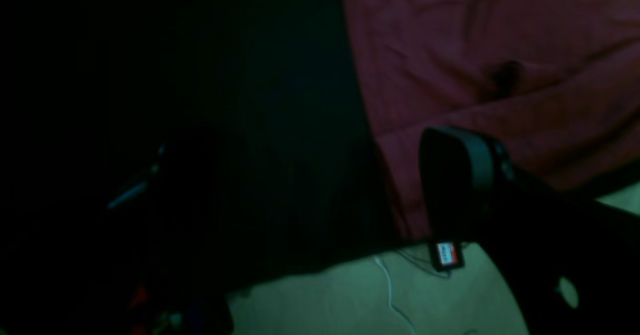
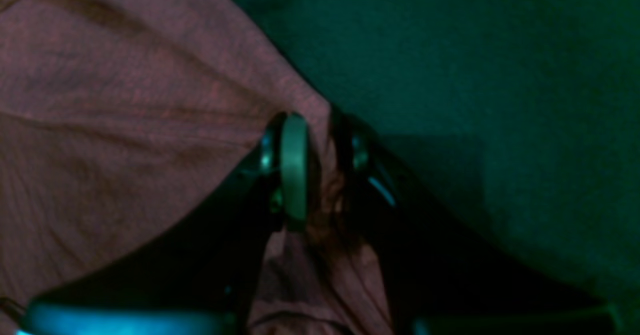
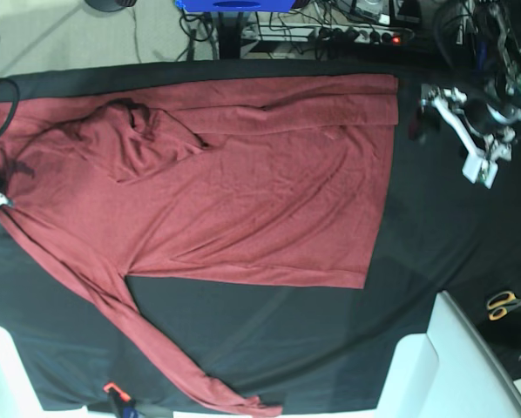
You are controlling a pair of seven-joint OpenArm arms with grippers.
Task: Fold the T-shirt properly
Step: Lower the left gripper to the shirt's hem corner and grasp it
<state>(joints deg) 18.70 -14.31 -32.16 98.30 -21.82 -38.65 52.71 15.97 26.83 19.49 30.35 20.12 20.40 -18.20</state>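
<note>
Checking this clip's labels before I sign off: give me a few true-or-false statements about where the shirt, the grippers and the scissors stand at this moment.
1. The right gripper has T-shirt fabric pinched between its fingers. True.
2. The left gripper holds the shirt's hem. False: it is open, off the fabric, over the black table cloth.
3. Both sleeves lie folded across the body. False: one lies along the far edge, the other trails out toward the near table edge.
4. Scissors with yellow handles lie off the shirt, at the table's side. True.
5. The shirt is already folded in half. False: its body is spread flat.
</note>
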